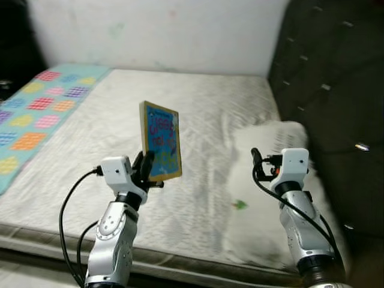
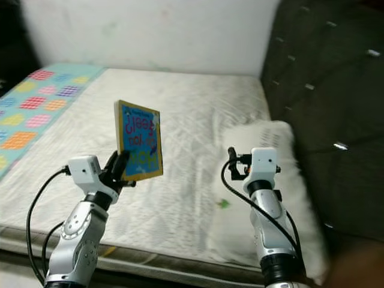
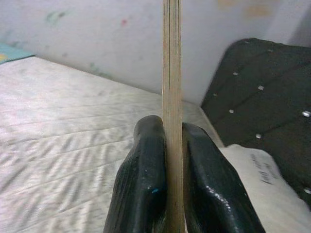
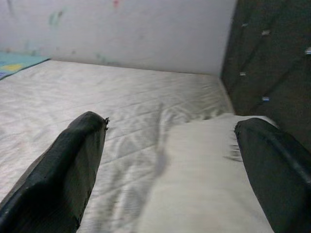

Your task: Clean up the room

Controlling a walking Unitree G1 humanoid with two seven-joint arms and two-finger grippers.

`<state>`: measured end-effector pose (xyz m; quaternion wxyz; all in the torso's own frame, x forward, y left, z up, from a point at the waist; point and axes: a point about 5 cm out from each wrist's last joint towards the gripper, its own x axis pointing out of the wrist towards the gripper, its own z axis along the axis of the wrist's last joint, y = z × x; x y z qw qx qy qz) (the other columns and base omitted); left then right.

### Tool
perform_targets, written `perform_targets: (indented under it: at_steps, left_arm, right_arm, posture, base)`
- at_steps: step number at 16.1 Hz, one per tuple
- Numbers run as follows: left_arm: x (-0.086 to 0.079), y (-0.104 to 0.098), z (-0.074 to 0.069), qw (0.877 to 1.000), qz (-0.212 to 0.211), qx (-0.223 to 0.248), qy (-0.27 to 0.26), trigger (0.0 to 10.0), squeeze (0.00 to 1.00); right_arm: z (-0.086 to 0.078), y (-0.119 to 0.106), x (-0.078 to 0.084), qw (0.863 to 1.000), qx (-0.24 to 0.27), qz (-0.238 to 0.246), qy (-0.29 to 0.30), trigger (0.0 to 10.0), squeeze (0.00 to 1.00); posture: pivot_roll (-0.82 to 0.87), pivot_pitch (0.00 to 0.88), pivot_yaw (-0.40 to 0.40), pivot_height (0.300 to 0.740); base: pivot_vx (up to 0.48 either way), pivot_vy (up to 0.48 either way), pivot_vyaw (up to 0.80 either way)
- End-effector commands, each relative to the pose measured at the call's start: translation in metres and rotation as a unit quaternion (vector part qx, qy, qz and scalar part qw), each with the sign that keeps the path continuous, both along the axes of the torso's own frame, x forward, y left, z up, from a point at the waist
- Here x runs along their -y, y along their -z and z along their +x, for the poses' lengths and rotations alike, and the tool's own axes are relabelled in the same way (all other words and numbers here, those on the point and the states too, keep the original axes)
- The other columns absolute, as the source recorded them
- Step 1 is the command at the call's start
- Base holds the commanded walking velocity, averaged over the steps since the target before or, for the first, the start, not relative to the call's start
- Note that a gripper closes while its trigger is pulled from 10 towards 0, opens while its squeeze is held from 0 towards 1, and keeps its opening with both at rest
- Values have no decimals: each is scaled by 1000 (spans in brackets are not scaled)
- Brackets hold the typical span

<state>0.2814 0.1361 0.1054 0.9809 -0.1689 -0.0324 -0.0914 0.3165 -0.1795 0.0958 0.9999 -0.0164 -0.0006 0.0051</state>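
Observation:
A thin children's book [image 1: 161,141] with a blue cover and yellow border is held upright above the bare white mattress [image 1: 180,114]. My left gripper [image 1: 146,170] is shut on its lower edge; in the left wrist view the book's edge [image 3: 171,97] stands clamped between both black fingers [image 3: 143,184]. My right gripper [image 1: 259,161] hovers open over a white pillow [image 1: 273,180] at the mattress's right side, its two fingers [image 4: 73,165] spread wide with nothing between them.
A dark tufted headboard [image 1: 330,78] runs along the right. A colourful checked blanket [image 1: 36,114] covers the mattress's left part. A small green mark is on the pillow. A white wall [image 1: 156,30] is behind.

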Motion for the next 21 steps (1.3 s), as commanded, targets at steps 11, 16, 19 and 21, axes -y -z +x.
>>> perform_targets:
  at_steps: [11,16,19,21]
  left_arm:
    - [0,-12,1,999,-4,36,9,10000,0]
    - [2,-13,1,999,-9,40,17,10000,0]
    - [2,-13,1,999,-10,40,20,10000,0]
    - [2,-13,1,999,-9,40,20,10000,0]
  right_arm:
    - [3,-5,-11,1000,6,1,-18,10000,0]
    - [3,-6,-9,1000,6,0,-16,10000,0]
    - [2,-5,-10,1000,5,-1,-16,10000,0]
    - [3,-5,-10,1000,5,-2,-17,10000,0]
  posture:
    - [39,2,39,740]
    - [32,4,39,740]
    - [33,3,40,740]
    - [34,1,37,740]
  base:
    - [0,218,0]
    - [152,0,-211]
    - [279,0,0]
    - [300,0,0]
